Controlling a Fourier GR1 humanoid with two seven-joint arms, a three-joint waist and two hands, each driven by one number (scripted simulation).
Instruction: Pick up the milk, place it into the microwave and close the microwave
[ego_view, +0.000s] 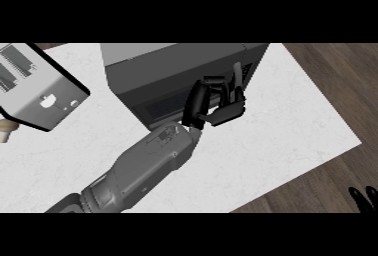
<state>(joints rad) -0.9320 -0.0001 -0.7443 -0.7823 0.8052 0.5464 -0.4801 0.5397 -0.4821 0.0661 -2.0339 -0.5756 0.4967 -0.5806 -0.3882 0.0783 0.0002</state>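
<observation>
Fingers of the black left hand (221, 102) are curled against the boxy grey microwave (177, 75), holding nothing.

The worktop (288, 130) is white with faint grey marbling, the floor (332, 65) dark brown wood grain, the microwave (170, 75) dark grey, the toaster (44, 95) pale grey edged in black, and the hand (221, 102) black on a grey forearm (144, 170).
</observation>
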